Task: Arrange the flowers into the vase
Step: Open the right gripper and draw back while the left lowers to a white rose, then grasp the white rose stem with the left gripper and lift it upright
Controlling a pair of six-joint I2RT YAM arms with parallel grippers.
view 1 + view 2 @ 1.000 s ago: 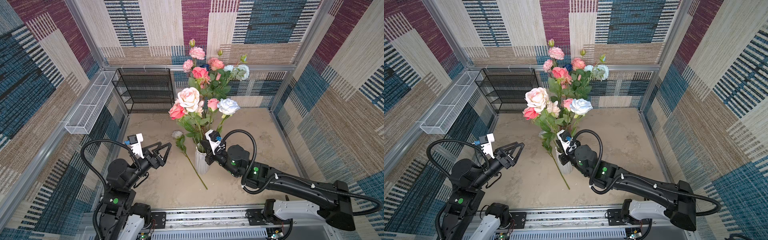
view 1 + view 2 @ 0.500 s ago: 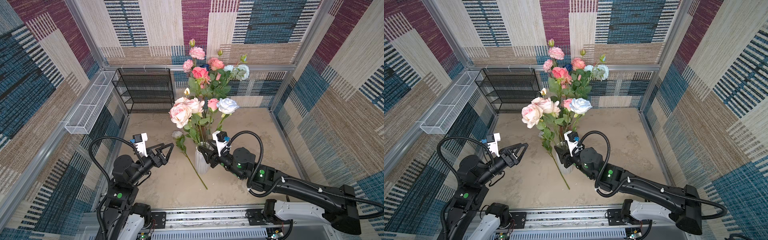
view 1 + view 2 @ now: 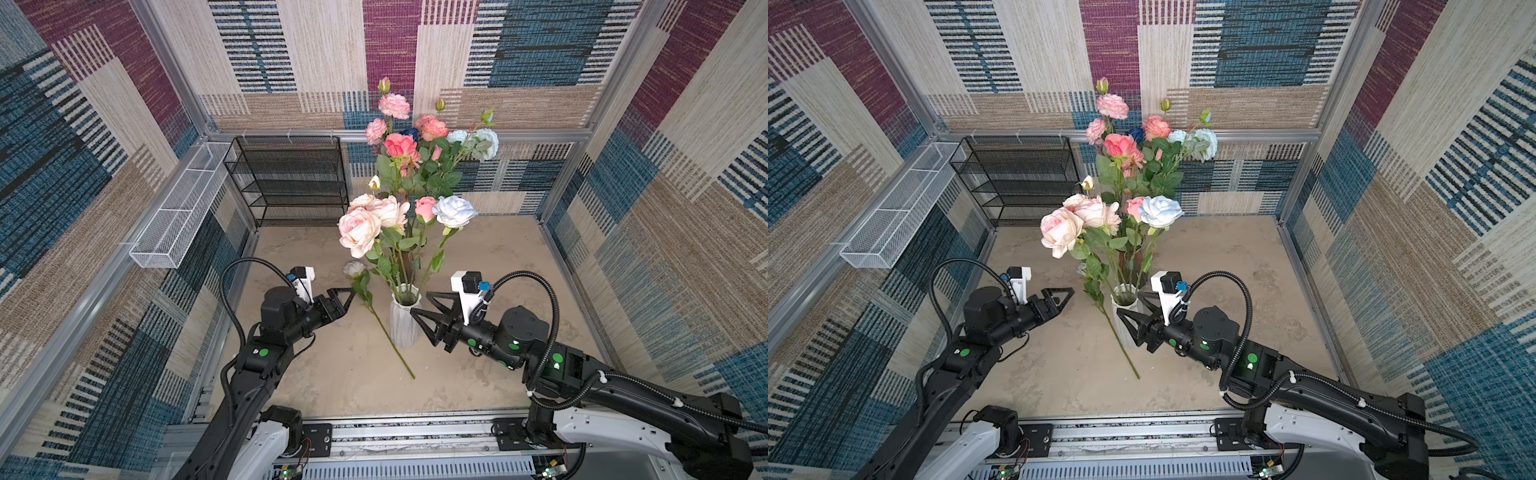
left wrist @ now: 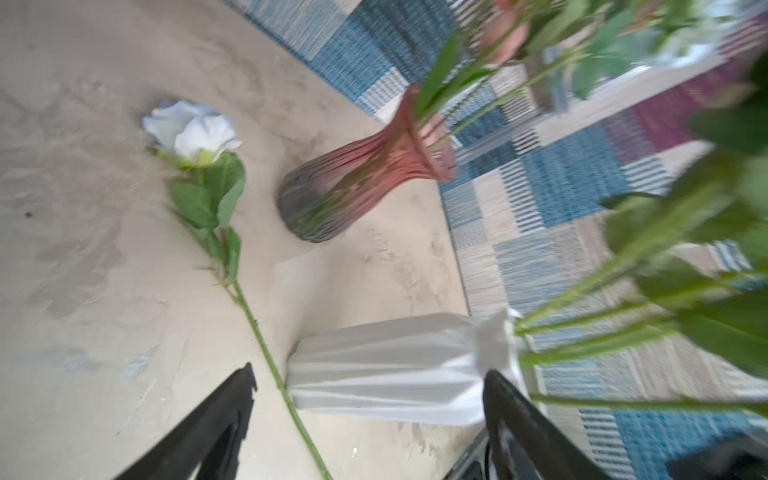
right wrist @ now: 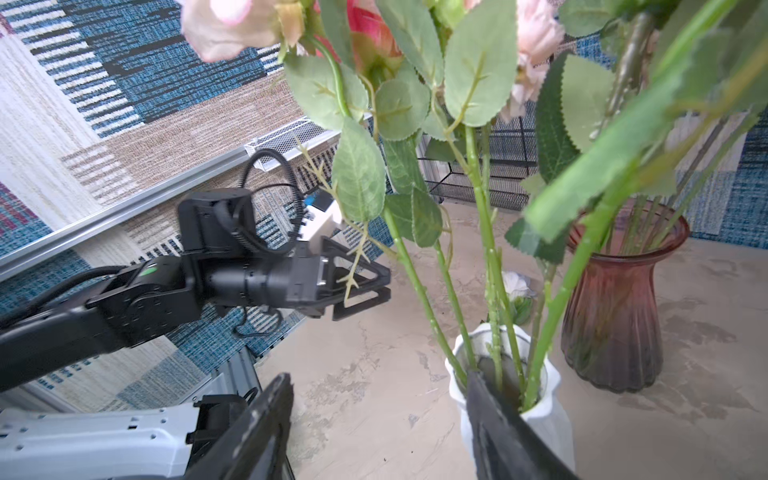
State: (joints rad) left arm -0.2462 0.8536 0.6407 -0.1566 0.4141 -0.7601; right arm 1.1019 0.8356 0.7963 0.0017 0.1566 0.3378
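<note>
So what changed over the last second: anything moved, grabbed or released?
The right hand opened, released the stem of the large peach rose at the mouth of the white vase and drew back toward its own side. The freed rose tipped leftward in both top views. The left hand, open, moved in toward the loose pale rose lying on the table. The vase, that rose and the flowers at the back stayed put.

The white vase (image 3: 404, 324) is white and fluted. Behind it, the glass vase (image 5: 615, 299) is translucent red, darker toward its base. The flowers (image 3: 388, 210) are pink, peach, coral, pale blue and one dark blue, on green stems and leaves. Left of the white vase, a loose rose (image 4: 189, 131) is white tinged blue. The bench (image 3: 340, 374) is mottled beige. The walls (image 3: 540, 50) carry patches of teal, maroon and cream, some striped. The left tool (image 3: 348, 299) and right tool (image 3: 419, 302) are black.
</note>
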